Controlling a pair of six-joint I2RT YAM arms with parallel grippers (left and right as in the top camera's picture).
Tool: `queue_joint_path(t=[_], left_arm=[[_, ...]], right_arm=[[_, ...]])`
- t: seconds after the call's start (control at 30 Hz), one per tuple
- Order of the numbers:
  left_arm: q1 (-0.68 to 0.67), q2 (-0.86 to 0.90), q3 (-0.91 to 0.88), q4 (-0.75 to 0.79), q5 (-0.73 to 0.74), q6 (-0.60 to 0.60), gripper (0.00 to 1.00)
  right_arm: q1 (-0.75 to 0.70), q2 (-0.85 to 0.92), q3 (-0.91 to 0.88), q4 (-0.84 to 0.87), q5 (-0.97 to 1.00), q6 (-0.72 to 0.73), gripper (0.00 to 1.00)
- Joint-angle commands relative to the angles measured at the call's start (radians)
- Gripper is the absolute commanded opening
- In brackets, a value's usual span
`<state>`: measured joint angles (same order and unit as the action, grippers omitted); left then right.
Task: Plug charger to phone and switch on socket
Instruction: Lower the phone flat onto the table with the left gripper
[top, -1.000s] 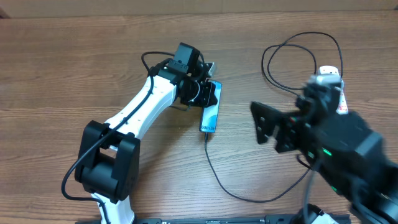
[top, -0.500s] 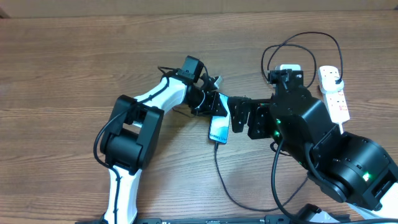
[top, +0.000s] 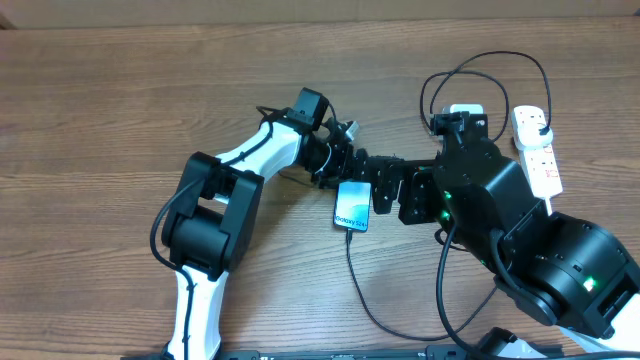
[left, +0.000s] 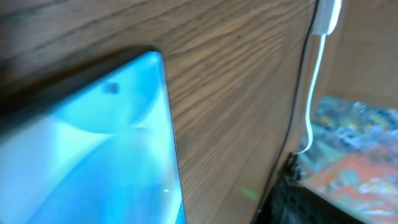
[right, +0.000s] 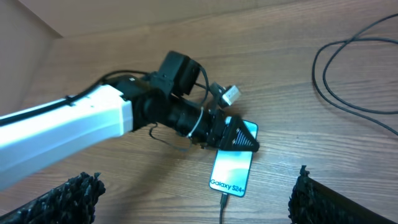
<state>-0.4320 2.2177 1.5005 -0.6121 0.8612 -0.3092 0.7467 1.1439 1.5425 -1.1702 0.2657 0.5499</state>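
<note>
Apparently the phone is wired up, and the switch looks like the step left to do.
The phone (top: 352, 207) lies mid-tabletop (top: 100, 120), its long axis running near to far, with the charger (right: 222, 202) seated in its near end. The left tool (right: 239, 140) rests on the phone's far end; it is opening and does not pinch the phone. The right tool (top: 397, 190) hangs just right of the phone, spread wide, holding nothing and facing left. The socket (top: 538, 155) lies at the far right, lengthwise near to far, well apart from both tools. The right arm is clearly nearer, so I judge it must turn from the phone and reach right.
</note>
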Motion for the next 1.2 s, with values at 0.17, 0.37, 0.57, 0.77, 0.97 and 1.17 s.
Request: queue_joint_path(t=[0.17, 0.37, 0.57, 0.77, 0.97, 1.17], left_arm=[[0.001, 0.019, -0.015, -0.116, -0.338, -0.013, 1.0], [0.0, 0.019, -0.015, -0.12, -0.346, -0.013, 1.0], [-0.001, 0.019, -0.015, -0.121, -0.424, -0.013, 1.0], [-0.001, 0.019, -0.015, -0.12, -0.435, -0.013, 1.0], [-0.001, 0.019, -0.015, -0.123, -0.435, -0.013, 1.0], [0.0, 0.019, -0.015, -0.123, -0.435, -0.013, 1.0]], right_arm=[[-0.002, -0.002, -0.005, -0.007, 0.002, 0.004, 1.0], [-0.002, -0.002, -0.005, -0.017, 0.001, 0.004, 1.0], [-0.002, -0.002, -0.005, -0.026, -0.006, 0.004, 1.0], [-0.002, -0.001, -0.005, -0.03, -0.006, 0.004, 1.0], [-0.002, 0.011, -0.005, -0.032, -0.006, 0.004, 1.0], [-0.002, 0.04, -0.005, -0.032, -0.006, 0.004, 1.0]])
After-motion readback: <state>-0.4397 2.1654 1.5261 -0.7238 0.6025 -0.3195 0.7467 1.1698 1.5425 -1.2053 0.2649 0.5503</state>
